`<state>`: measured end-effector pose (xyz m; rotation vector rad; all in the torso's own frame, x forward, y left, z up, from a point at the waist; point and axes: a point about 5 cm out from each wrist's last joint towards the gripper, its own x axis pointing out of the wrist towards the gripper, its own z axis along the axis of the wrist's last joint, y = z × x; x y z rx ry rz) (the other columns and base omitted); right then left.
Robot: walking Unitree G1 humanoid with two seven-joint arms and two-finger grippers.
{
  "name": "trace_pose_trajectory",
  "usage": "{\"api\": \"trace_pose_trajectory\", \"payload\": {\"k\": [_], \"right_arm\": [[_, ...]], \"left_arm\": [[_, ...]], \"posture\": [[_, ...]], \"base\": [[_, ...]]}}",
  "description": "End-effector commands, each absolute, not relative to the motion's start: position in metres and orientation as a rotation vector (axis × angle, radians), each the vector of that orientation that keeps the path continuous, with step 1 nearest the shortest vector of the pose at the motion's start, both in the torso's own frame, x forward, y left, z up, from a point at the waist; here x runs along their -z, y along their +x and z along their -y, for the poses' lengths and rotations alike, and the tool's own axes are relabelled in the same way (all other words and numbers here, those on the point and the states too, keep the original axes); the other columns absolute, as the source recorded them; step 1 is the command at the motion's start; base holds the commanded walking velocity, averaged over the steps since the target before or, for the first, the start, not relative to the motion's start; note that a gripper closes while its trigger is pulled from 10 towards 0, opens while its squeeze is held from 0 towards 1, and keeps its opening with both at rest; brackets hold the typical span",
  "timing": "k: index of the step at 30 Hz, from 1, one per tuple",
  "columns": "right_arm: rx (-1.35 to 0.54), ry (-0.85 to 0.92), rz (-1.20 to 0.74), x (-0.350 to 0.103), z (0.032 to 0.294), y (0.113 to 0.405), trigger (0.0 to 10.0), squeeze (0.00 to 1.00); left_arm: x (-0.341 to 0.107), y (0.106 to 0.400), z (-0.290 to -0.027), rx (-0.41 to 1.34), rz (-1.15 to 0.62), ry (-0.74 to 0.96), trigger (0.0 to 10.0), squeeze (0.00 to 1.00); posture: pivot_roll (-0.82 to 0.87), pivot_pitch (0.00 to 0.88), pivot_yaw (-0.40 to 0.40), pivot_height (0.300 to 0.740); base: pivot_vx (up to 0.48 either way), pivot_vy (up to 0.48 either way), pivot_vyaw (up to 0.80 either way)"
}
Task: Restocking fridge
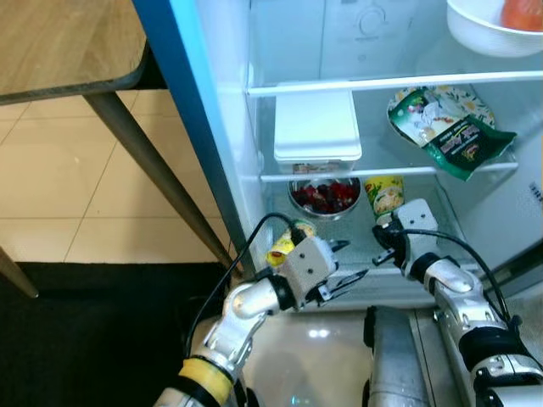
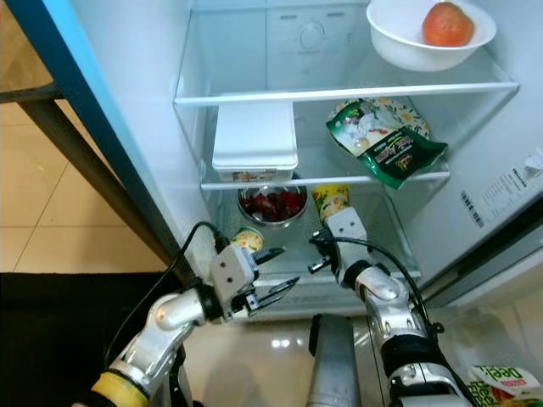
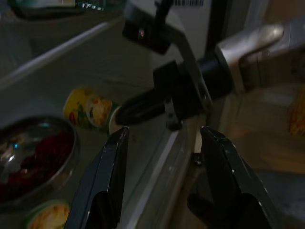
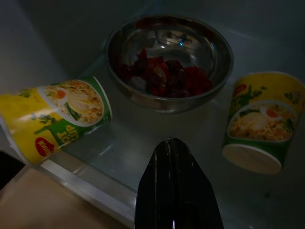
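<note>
Between noodle cups [image 4: 59,117], steel bowl [image 4: 169,62], right tool [image 4: 174,157] pressed together, left tool [image 2: 276,271] spread

— What lies around the wooden table [image 1: 59,42]?
— Its top is light wood with a dark edge, and a grey metal leg [image 1: 157,174] slants down from it. Beneath the table the floor [image 1: 51,182] is beige tile with thin grout lines.
— And nearer than the table?
— A dark mat [image 1: 93,331] covers the floor there, almost black. Beside the table leg, glossy pale floor [image 1: 318,343] reflects a bright spot of light.
</note>
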<state>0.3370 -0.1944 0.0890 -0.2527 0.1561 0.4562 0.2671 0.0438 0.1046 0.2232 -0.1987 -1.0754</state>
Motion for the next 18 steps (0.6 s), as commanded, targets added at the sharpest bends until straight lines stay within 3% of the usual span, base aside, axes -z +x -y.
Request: {"api": "trace_pose_trajectory", "payload": {"k": [1, 9, 18], "right_arm": [[-0.487, -0.265, -0.211, -0.079, 0.192, 0.333, 10.0, 0.0], [-0.627, -0.284, -0.259, -0.072, 0.179, 0.329, 10.0, 0.0], [-0.789, -0.273, -0.286, -0.068, 0.155, 0.325, 10.0, 0.0]], "left_arm": [[-0.096, 0.262, -0.057, 1.064, 0.147, 0.234, 10.0, 0.0], [-0.073, 0.241, -0.084, 1.039, 0.038, 0.257, 10.0, 0.0], [-0.05, 0.225, -0.128, 0.834, -0.068, 0.268, 10.0, 0.0]], "posture": [[0.0, 0.154, 0.033, 0.427], [0.02, 0.153, 0.022, 0.427], [0.05, 0.143, 0.012, 0.427]], "base": [[0.0, 0.0, 0.0], [0.0, 0.0, 0.0], [0.0, 0.0, 0.0]]}}
